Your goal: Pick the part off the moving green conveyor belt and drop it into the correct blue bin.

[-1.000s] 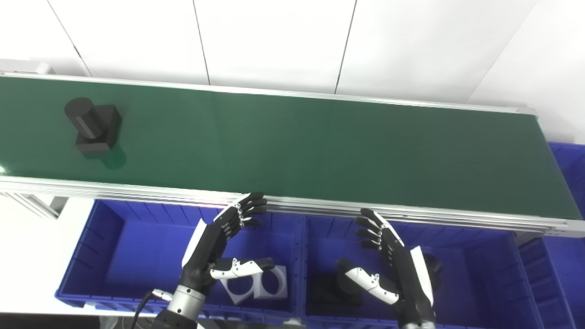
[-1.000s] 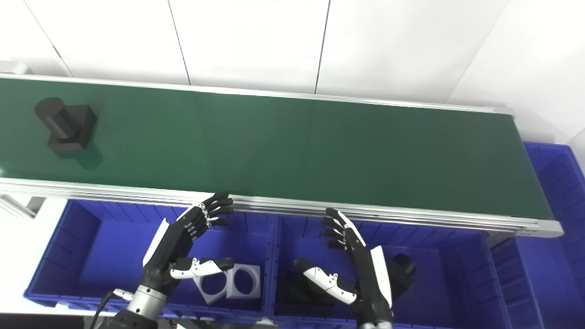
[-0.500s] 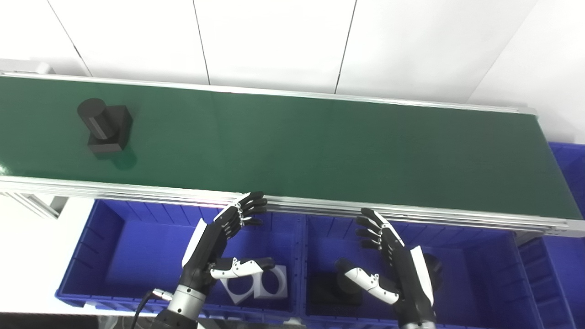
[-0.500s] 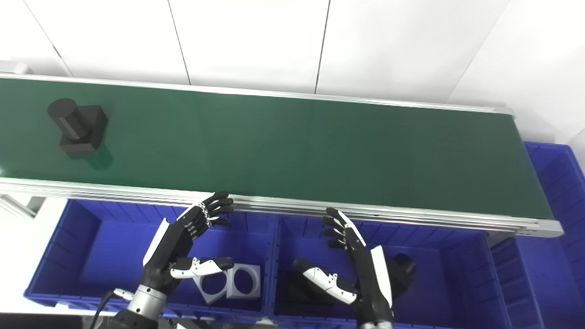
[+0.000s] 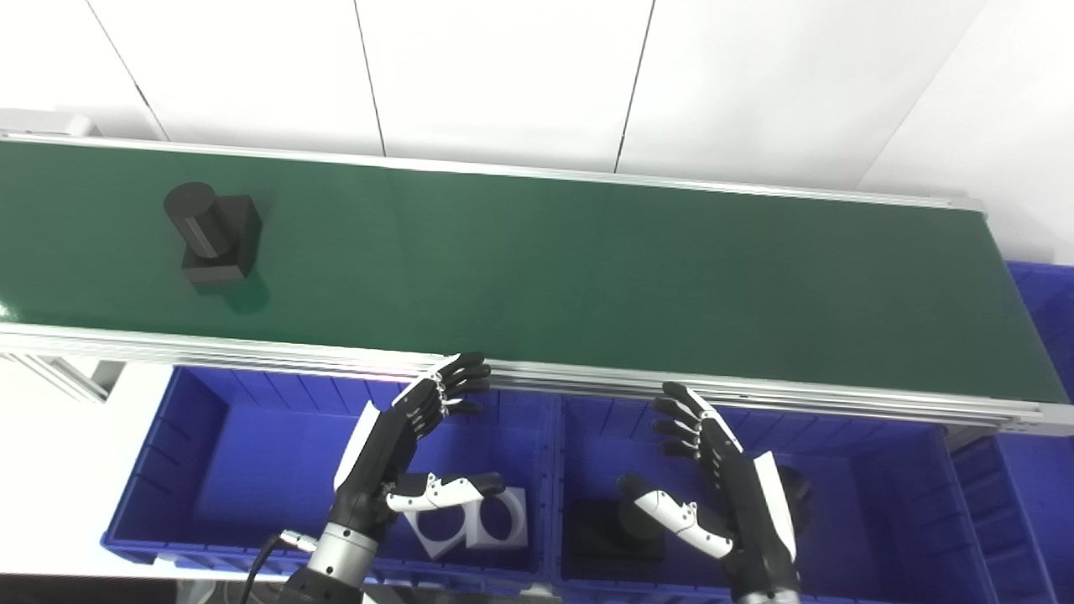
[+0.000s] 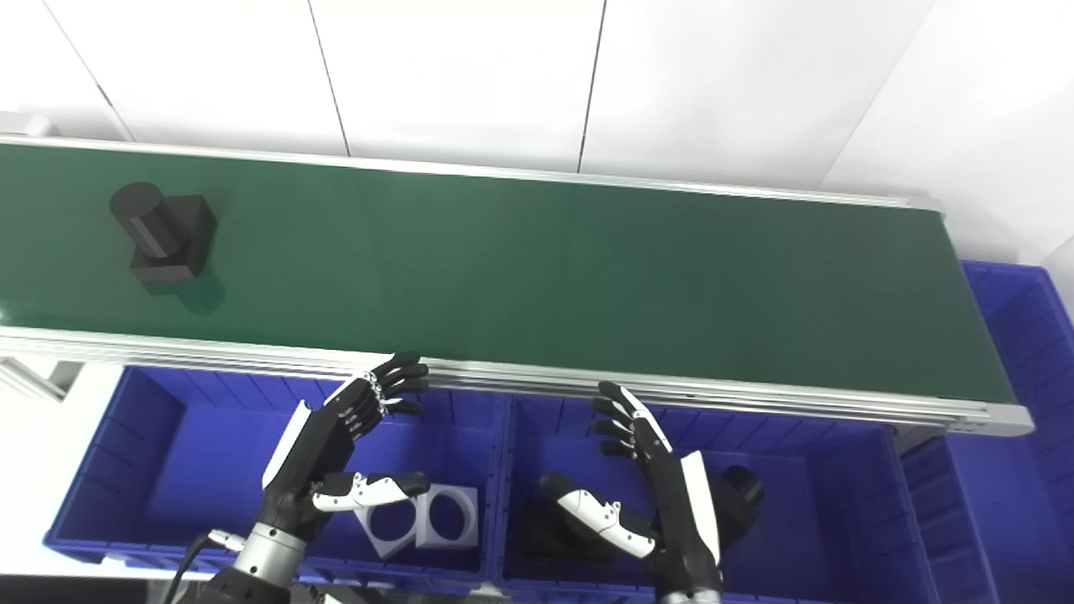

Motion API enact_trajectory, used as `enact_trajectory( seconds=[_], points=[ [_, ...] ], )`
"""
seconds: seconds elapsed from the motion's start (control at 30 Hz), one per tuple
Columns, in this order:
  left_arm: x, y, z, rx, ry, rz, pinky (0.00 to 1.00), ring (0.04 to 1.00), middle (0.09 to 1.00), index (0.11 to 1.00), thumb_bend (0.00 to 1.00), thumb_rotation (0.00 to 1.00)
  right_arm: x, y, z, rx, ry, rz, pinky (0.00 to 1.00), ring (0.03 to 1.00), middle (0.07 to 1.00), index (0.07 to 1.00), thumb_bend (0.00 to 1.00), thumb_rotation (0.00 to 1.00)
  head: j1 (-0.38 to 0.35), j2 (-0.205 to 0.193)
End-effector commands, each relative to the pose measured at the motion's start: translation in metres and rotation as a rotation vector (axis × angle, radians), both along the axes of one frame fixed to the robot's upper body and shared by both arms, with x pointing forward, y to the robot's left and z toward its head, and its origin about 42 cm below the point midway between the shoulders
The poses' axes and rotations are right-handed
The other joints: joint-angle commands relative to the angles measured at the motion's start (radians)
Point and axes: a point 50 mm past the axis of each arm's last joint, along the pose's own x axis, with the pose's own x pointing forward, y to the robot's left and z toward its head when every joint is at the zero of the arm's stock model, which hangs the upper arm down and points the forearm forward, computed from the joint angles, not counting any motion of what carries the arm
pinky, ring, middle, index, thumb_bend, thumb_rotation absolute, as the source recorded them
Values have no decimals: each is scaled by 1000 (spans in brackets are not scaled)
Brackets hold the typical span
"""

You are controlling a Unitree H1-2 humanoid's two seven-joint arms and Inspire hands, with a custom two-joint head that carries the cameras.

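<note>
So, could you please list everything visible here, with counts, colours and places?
Black block part with a cylinder: one, on the belt's left end.
Green conveyor belt: one, across the middle.
Blue plastic bins: left bin, middle bin, another at far right.
White square parts with round holes: two, left bin.
Black parts: at least two, middle bin, partly hidden.
White wall panels: behind.
Left hand: open, over left bin.
Right hand: open, over middle bin.

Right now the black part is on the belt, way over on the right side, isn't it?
Not quite. The black part is on the belt, but way over on the left side, as the left eye view shows.
</note>
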Motion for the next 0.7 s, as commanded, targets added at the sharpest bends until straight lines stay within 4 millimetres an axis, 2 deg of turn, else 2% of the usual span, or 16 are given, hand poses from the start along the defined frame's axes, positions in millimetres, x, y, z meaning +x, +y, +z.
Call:
enact_trajectory(
  seconds=[0.0,0.23,0.33,0.37,0.4,0.43,0.47,0.5,0.53,0.57,0.6,0.63,0.67],
  points=[
    [6,-2,12,-14,-71,2,691,780,813,827,803,300,3,2,12,19,-72,6,698,769,817,866,721,496,1,1],
    [6,-2,12,-18,-70,-1,692,781,814,829,798,288,3,1,12,17,-72,8,694,769,817,865,723,502,1,1],
    [6,-3,11,-18,-67,1,691,782,815,827,798,285,3,1,11,14,-73,7,698,768,818,866,725,506,29,-12],
    [6,-4,10,-10,-67,-1,690,782,815,827,799,286,3,-1,11,15,-70,8,700,769,818,867,725,507,71,-24],
    [6,-5,10,-4,-66,-2,701,787,819,830,799,300,3,-2,11,15,-67,9,705,774,823,870,723,513,81,-27],
    [5,-7,9,9,-67,-7,704,789,820,831,800,305,2,-4,11,19,-68,13,707,776,824,871,722,515,154,-50],
    [4,-8,9,19,-67,-11,712,793,825,834,796,313,2,-6,10,22,-68,16,715,783,831,875,717,521,166,-54],
    [3,-12,8,22,-65,-12,714,792,827,834,799,317,1,-9,9,23,-70,19,724,788,836,878,713,527,237,-83],
    [2,-15,8,25,-63,-12,711,789,827,832,803,317,0,-12,9,24,-72,21,728,790,837,880,712,531,248,-88],
    [1,-19,7,20,-59,-13,711,789,827,831,804,317,-1,-15,7,21,-76,25,728,791,838,881,711,531,304,-120],
    [0,-22,6,17,-57,-13,700,783,825,827,802,302,-2,-18,7,19,-79,28,728,790,838,885,700,526,304,-120],
    [-1,-26,5,13,-53,-13,697,781,824,826,802,297,-3,-20,5,18,-83,27,728,790,838,887,696,525,347,-150],
    [-2,-29,4,11,-50,-13,692,779,823,822,803,285,-3,-22,4,18,-87,27,724,787,836,886,695,527,347,-150]
  ],
)
